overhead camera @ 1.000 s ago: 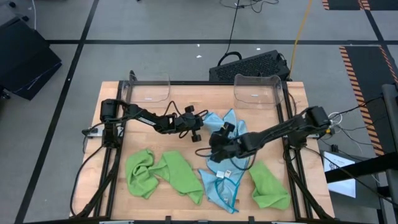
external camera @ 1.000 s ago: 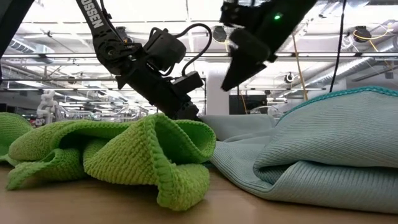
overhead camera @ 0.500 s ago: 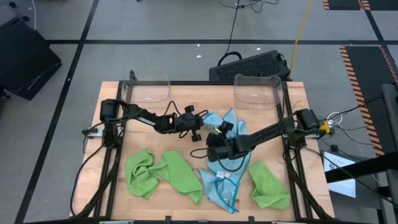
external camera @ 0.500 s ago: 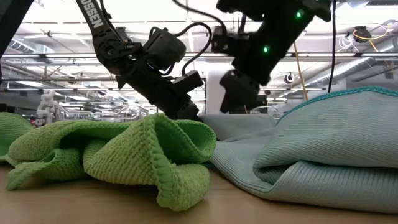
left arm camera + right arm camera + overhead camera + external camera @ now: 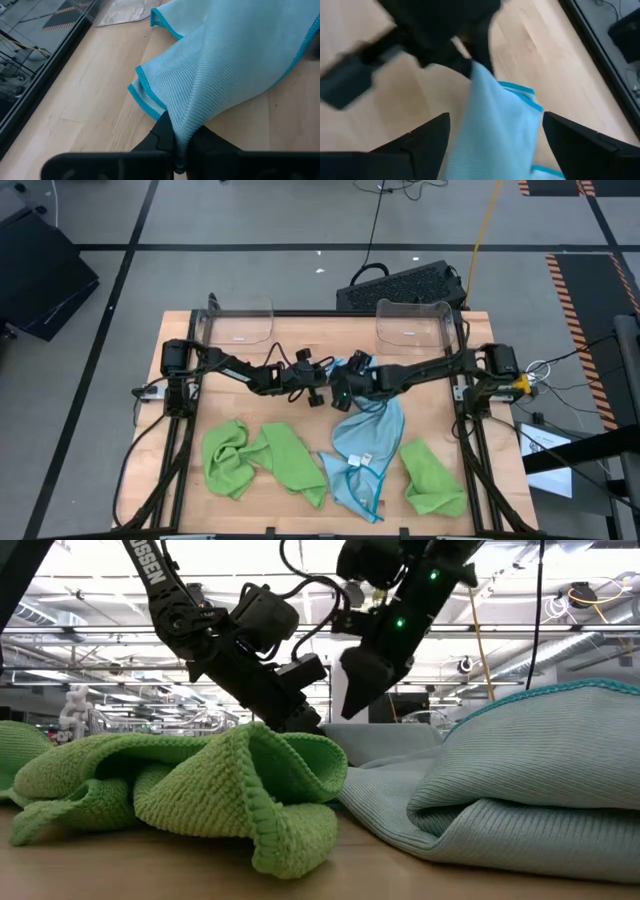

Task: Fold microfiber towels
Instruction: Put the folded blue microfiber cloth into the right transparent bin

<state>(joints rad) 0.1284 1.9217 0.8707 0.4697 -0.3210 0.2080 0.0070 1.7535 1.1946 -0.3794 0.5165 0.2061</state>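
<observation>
Light blue microfiber towel with teal edging point(image 5: 365, 435) is being pinched at one edge by the left tool point(image 5: 181, 150).
Right tool point(image 5: 343, 392), fingers spread wide, is hovering just beside; it should be grabbing the neighbouring corner before lifting.

Even, bright overhead light; shadows are soft. The right wrist view is motion-blurred around the left pincer point(image 5: 470, 62). In the low view, ceiling lights point(image 5: 300, 560) glare.

Two clear plastic bins point(image 5: 241, 323) point(image 5: 413, 326) along far edge of wooden table point(image 5: 180, 486); black case point(image 5: 400, 285) beyond table.
</observation>
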